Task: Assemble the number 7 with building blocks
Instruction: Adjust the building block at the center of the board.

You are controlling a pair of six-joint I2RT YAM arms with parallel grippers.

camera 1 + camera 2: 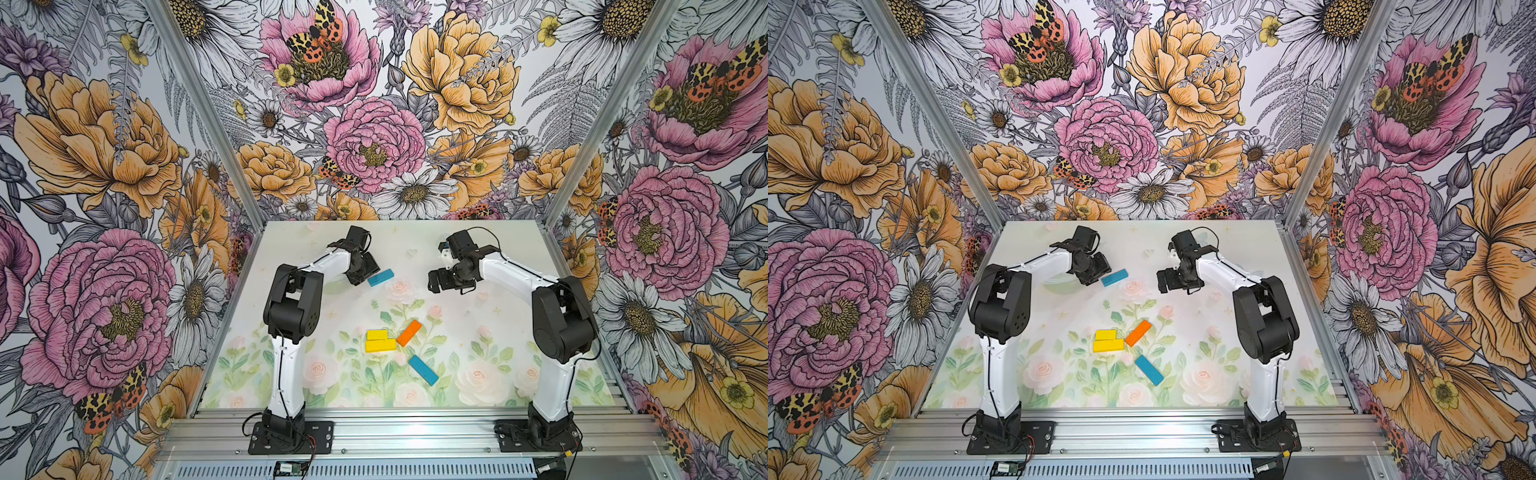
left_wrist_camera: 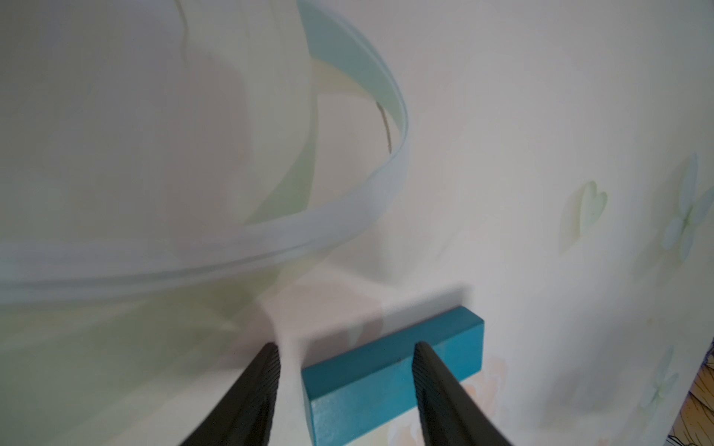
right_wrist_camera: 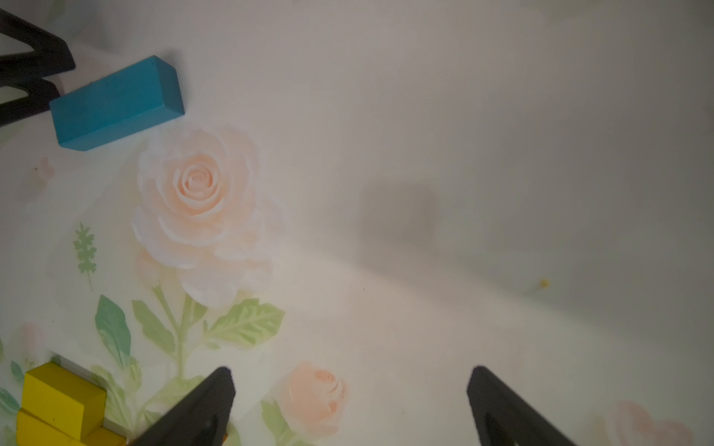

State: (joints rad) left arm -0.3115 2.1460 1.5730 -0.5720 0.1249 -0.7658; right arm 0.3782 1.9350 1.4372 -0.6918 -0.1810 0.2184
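Note:
One blue block lies flat on the floral mat at the far left. My left gripper hovers at its end, jaws open. One finger stands clear of the block; the other crosses in front of it. Nearer the front, a short yellow block lies against a longer yellow one, an orange block slants at their right end, and a second blue block lies below. My right gripper hangs open and empty over bare mat just right of the middle.
A pale translucent round dish sits on the mat just beyond the left gripper, under the left arm. Floral walls with aluminium posts close in the mat on three sides. Both arm bases stand on the front rail.

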